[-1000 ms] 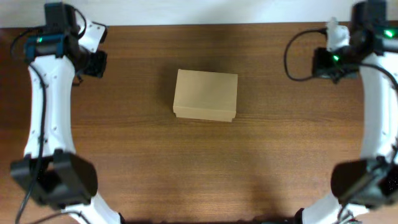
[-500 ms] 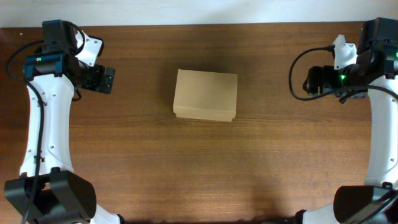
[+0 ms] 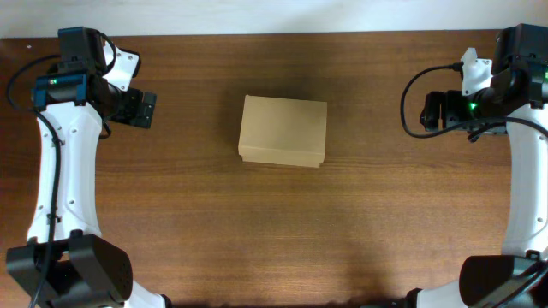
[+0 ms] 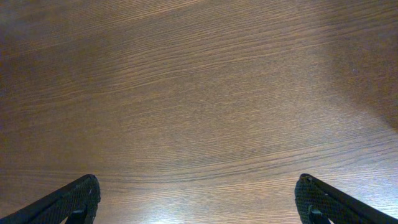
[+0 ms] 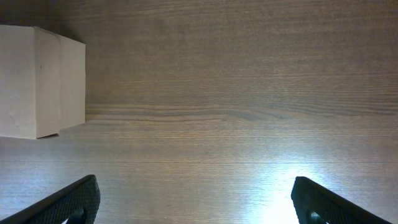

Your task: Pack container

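The container point(image 3: 283, 131), a plain tan cardboard box with its flap lid down, sits mid-table toward the back. Its corner also shows at the upper left of the right wrist view as the container point(image 5: 37, 81). My left gripper point(image 3: 147, 109) hovers over bare wood at the far left, well apart from the box, jaws wide open and empty. The left wrist view gives only wood between the left gripper point(image 4: 198, 196) fingertips. My right gripper point(image 3: 431, 109) hangs at the far right, pointing toward the box, open and empty; in its wrist view the right gripper point(image 5: 194, 196) spans bare table.
The wooden table point(image 3: 282, 231) runs to a pale wall edge along the back. Both white arms stand along the left and right sides, with their bases at the front corners.
Both grippers have gone from shut to wide open. Each arm swung slightly toward the front from the back corners in the first half second, then held still. The box has not moved.
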You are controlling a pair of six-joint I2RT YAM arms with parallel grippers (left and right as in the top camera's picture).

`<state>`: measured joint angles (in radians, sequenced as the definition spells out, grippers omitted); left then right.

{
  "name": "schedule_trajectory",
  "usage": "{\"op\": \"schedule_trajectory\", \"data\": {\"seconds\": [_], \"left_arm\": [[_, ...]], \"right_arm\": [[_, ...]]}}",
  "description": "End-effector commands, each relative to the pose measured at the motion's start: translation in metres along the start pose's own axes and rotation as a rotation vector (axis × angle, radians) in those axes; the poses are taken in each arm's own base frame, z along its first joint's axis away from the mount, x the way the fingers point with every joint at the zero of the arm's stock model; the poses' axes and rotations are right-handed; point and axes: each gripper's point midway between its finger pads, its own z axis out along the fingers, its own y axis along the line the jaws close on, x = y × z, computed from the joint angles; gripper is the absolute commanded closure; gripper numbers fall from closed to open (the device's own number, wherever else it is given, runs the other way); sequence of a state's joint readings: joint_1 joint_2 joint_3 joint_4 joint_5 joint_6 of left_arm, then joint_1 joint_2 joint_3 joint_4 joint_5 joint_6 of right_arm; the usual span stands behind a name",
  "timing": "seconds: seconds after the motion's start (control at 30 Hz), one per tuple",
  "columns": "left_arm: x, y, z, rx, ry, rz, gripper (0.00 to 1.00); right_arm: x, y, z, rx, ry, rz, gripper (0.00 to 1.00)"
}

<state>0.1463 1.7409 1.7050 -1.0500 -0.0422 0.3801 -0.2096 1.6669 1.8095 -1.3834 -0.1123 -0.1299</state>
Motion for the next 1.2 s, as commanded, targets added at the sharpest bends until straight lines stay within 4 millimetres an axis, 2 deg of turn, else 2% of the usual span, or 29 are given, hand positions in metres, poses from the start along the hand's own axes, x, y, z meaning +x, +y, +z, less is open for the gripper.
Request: {"op": "schedule_trajectory", "data": {"seconds": [0.0,0.87,0.93,1.0,1.17], "left_arm": [[0.001,0.002,-0.006,-0.015,-0.008,0.001,0.00],[0.001,0.002,-0.006,-0.015,-0.008,0.001,0.00],[0.001,0.002,-0.006,-0.015,-0.008,0.001,0.00],[0.001,0.002,-0.006,-0.015,-0.008,0.001,0.00],[0.001,0.002,-0.006,-0.015,-0.008,0.001,0.00]], "right_arm": [[0.001,-0.002,-0.004,0.018,-0.010,0.002,0.01],[0.002,-0.002,-0.004,0.017,-0.006,0.003,0.01],[-0.006,-0.003,-0.008,0.021,-0.052,0.014,0.01],[-0.023,-0.003,-0.018,0.026,-0.144,0.050,0.01],[-0.071,0.007,-0.058,-0.031,-0.461,0.079,0.01]]}}
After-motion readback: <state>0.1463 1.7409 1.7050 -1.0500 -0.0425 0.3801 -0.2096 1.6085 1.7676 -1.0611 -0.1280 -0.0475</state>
